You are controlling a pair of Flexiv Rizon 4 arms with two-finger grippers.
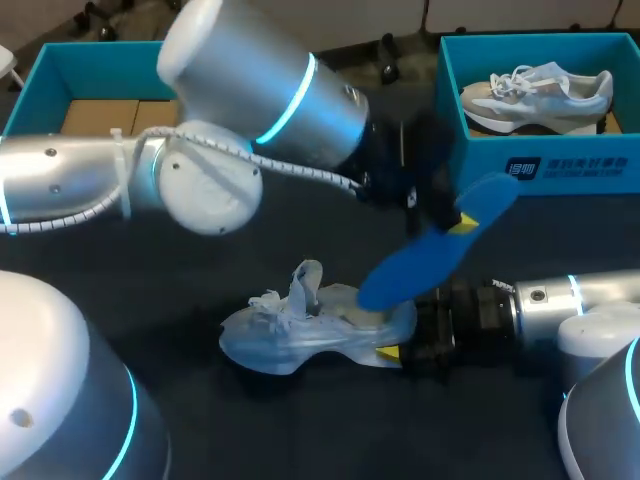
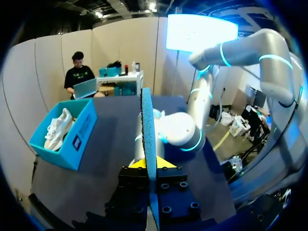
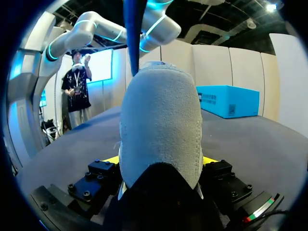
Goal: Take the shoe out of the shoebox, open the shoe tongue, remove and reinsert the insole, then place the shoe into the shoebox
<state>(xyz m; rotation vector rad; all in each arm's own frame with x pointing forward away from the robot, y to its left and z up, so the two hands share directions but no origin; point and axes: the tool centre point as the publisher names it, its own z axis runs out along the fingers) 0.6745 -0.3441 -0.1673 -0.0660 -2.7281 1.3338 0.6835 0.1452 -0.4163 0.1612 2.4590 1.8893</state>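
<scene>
My left gripper (image 2: 148, 164) is clamped on the blue insole (image 1: 428, 258), which slants down with its lower end at the opening of the shoe (image 1: 300, 330). My right gripper (image 3: 161, 161) pinches that shoe's heel from both sides. The shoe rests on the table (image 1: 120, 285), apart from the shoebox (image 1: 545, 165), which holds a second shoe (image 1: 535, 92).

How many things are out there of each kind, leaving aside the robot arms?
Shoes: 2 (loose shoe, boxed shoe)
Teal boxes: 2 (left box, right box)
Blue insole: 1
Total: 5
</scene>
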